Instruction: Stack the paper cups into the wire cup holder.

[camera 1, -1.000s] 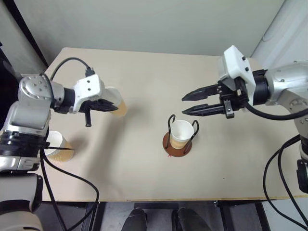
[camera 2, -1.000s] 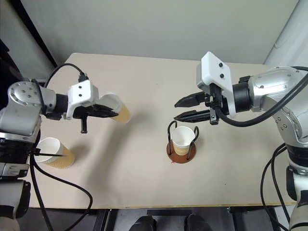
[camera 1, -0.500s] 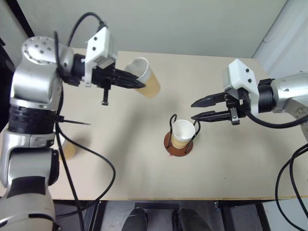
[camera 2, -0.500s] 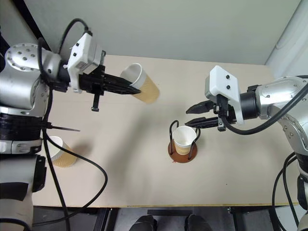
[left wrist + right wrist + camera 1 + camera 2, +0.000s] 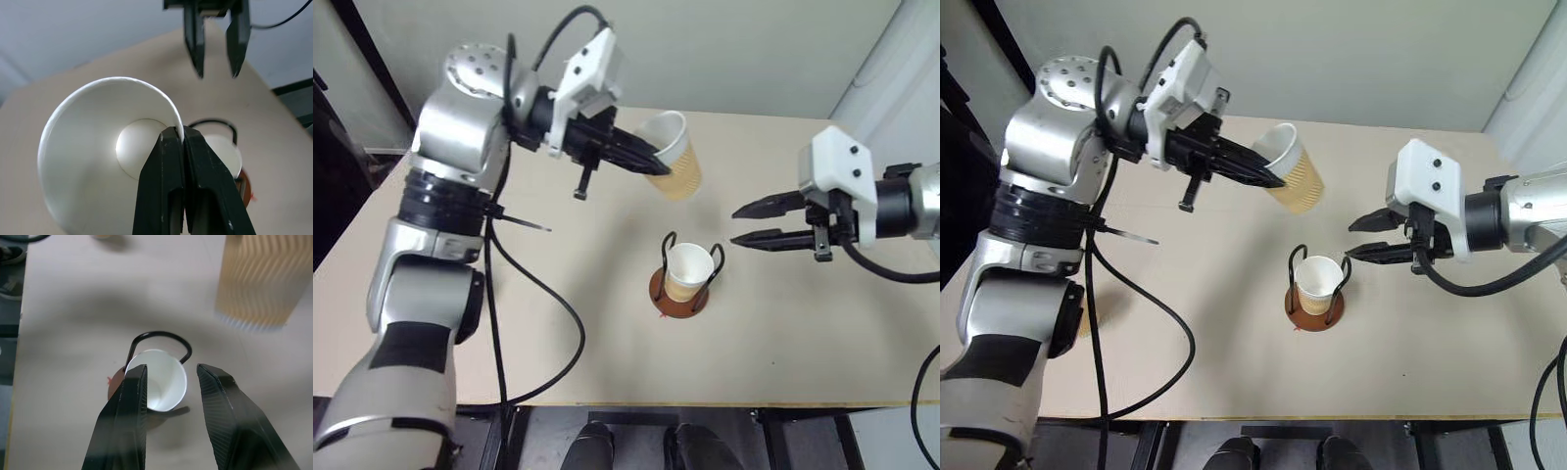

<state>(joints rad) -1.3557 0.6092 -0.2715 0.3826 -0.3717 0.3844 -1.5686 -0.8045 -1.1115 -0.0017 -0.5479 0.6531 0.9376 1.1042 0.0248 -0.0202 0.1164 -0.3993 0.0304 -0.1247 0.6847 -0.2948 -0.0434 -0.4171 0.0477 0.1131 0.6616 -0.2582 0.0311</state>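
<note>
I have the left gripper (image 5: 183, 142) pinched tight on the white rim of a ribbed tan paper cup (image 5: 674, 157), carried tilted in the air up and to the left of the black-wire cup holder on its reddish-brown disc (image 5: 680, 292), which already has one paper cup (image 5: 688, 271) seated in it. The right gripper (image 5: 749, 223) hovers just beside the holder, jaws apart and empty. Next I need to square the cup upright over the seated one and lower it between the loops; the beige tabletop (image 5: 822, 323) looks bare around the holder, a pale wall behind, and what may be another cup (image 5: 1095, 313) sits half hidden behind my left arm.
</note>
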